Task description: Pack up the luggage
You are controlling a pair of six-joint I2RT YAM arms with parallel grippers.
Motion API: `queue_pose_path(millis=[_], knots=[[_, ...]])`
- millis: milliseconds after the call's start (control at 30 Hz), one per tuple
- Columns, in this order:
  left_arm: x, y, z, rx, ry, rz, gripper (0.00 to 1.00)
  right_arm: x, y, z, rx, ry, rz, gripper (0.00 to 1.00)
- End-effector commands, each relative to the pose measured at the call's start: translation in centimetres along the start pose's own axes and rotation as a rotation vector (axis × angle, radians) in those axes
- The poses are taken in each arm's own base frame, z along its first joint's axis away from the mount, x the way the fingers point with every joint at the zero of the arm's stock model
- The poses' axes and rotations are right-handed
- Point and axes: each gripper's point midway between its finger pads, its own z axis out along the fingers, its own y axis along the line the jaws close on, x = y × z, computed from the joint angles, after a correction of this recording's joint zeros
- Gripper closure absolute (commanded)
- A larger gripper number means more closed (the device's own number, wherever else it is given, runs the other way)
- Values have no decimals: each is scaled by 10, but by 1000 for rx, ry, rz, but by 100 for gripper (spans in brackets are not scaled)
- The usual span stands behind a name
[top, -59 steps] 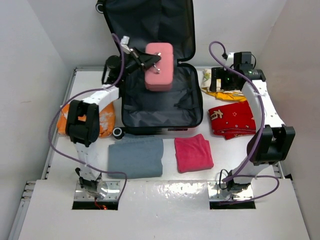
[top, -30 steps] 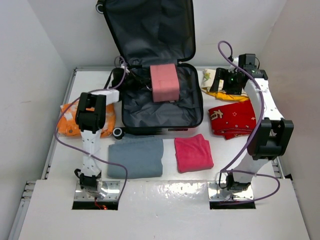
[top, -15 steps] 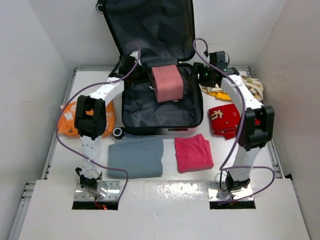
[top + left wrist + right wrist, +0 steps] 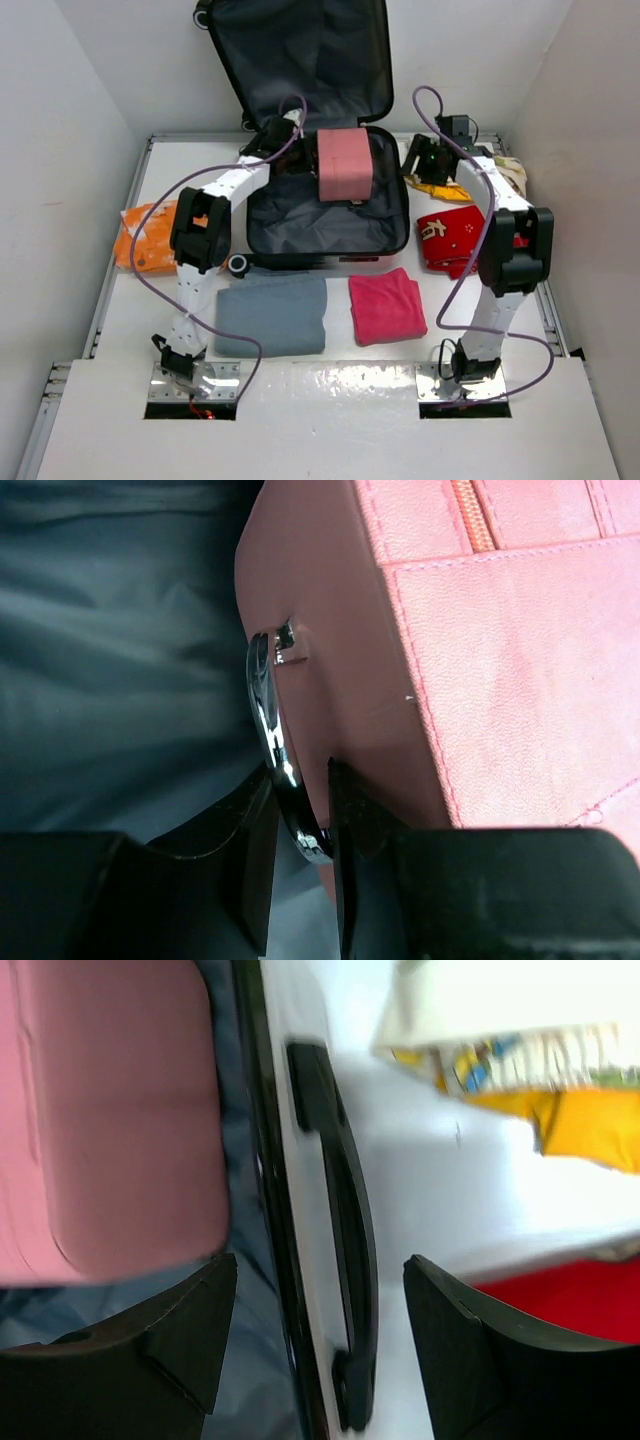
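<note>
We find the left gripper (image 4: 300, 780) with fingers close on either side of the steel ring (image 4: 262, 695) on the pink case (image 4: 480, 660); we cannot tell whether they pinch it. The case wall sits just beside one finger, with slack grey lining on the other side. The right gripper (image 4: 318, 1265) is released, and the black handle (image 4: 345, 1210) shows between its fingers. Beyond one finger is the case, beyond the other a yellow cloth (image 4: 590, 1120) and a red cloth (image 4: 570, 1300). The luggage (image 4: 310, 220) lies beneath both grippers: open, lid upright, dark grey lining, black rim.
</note>
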Motion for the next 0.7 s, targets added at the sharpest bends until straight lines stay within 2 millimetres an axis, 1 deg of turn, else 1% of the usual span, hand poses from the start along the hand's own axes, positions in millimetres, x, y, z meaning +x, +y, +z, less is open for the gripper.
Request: queue_pose_path(millis=[0, 33, 67, 100, 133, 167, 200, 233, 267, 300, 333, 367, 400, 433, 467, 500, 533, 567, 600, 667], knots=[[17, -71, 20, 187, -2, 132, 71, -25, 18, -36, -90, -113, -41, 33], [27, -71, 29, 188, 12, 160, 68, -14, 13, -36, -90, -94, -53, 33], [32, -77, 32, 197, 18, 166, 67, -16, 12, -41, -92, -105, -69, 33], [27, -84, 34, 227, 8, 171, 66, -10, 10, -40, -94, -91, -75, 33], [30, -86, 36, 242, 17, 163, 66, -8, 10, -43, -100, -87, -76, 33], [40, -93, 39, 272, 37, 159, 66, -9, 8, -47, -99, -96, -80, 33], [41, -95, 40, 284, 35, 148, 66, -8, 8, -47, -102, -97, -87, 33], [49, -101, 40, 304, 46, 154, 66, -9, 8, -48, -103, -105, -88, 33], [48, -106, 35, 324, 48, 121, 66, -10, 5, -49, -94, -113, -84, 33], [61, -103, 37, 336, 73, 101, 66, -12, 4, -47, -94, -124, -78, 33], [61, -104, 34, 335, 77, 87, 66, -15, 3, -46, -95, -134, -74, 33], [66, -101, 35, 329, 87, 84, 65, -21, 6, -45, -104, -156, -75, 34], [66, -101, 32, 329, 88, 84, 65, -25, 6, -37, -108, -167, -69, 35], [72, -98, 30, 322, 101, 81, 65, -27, 7, -32, -104, -171, -67, 37], [72, -91, 32, 315, 97, 76, 65, -38, 9, -32, -102, -193, -52, 39], [69, -86, 29, 313, 98, 60, 65, -39, 7, -18, -89, -182, -27, 42], [72, -84, 30, 309, 106, 58, 65, -43, 3, -13, -69, -193, -4, 44], [68, -77, 30, 301, 100, 52, 65, -51, 6, -11, -74, -205, 7, 46], [64, -75, 30, 306, 92, 50, 65, -49, 2, 3, -67, -188, 37, 51], [63, -75, 30, 306, 91, 50, 65, -48, 8, 16, -58, -180, 35, 56]])
